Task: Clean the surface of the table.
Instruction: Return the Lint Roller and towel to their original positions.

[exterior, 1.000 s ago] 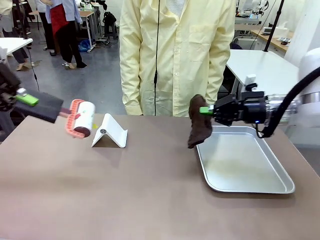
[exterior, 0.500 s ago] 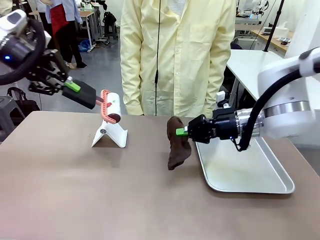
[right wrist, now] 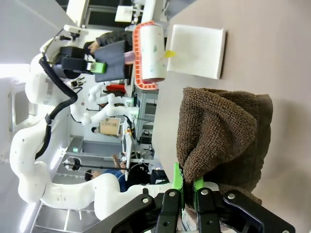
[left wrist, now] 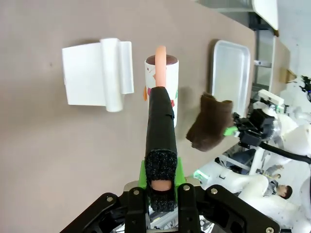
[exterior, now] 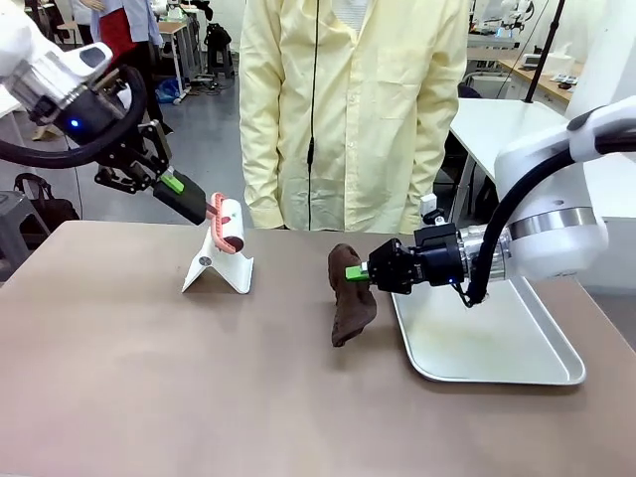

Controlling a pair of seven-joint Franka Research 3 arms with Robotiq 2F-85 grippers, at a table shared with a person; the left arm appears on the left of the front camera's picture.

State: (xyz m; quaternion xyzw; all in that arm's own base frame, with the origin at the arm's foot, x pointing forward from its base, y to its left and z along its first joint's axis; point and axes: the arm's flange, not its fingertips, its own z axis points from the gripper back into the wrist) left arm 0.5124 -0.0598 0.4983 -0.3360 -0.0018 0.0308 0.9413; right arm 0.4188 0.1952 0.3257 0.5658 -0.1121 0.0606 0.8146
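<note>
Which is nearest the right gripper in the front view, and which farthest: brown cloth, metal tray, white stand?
From the right gripper:
1. Brown cloth, held in it, hanging down.
2. Metal tray, just beside and below.
3. White stand, far off towards the left arm.

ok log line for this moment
left claw: shut on lint roller | right claw: shut on brown cloth | table: unwiped

Wide matte brown-taupe table (exterior: 199, 378), level, smooth-topped.

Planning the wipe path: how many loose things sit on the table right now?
2. The white stand sits far left of centre; the tray lies at the right. The cloth and lint roller are held above the table.
</note>
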